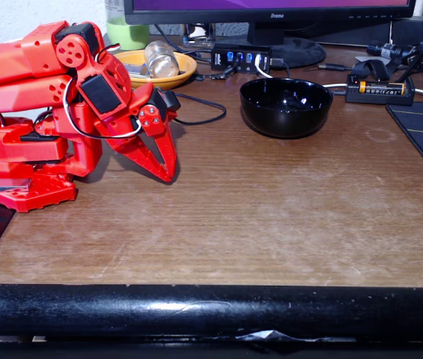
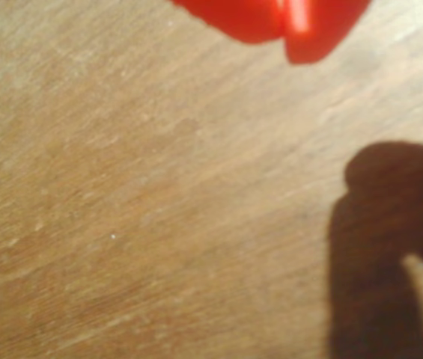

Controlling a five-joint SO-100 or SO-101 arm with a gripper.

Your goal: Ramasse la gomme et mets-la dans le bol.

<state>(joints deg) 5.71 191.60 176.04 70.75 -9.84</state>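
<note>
The black bowl (image 1: 286, 107) sits empty on the tabletop (image 1: 256, 209). Left of it, the red end effector (image 1: 168, 173) rests tip-down, fingers together. Behind it, a yellow dish (image 1: 185, 67) holds a jar (image 1: 161, 59).

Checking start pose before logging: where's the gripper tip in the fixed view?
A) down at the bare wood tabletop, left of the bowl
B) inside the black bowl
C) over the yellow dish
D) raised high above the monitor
A: the red gripper points down with its tip at the wooden table, well left of the black bowl.

gripper (image 2: 286, 30) blurred, cropped by top edge
</note>
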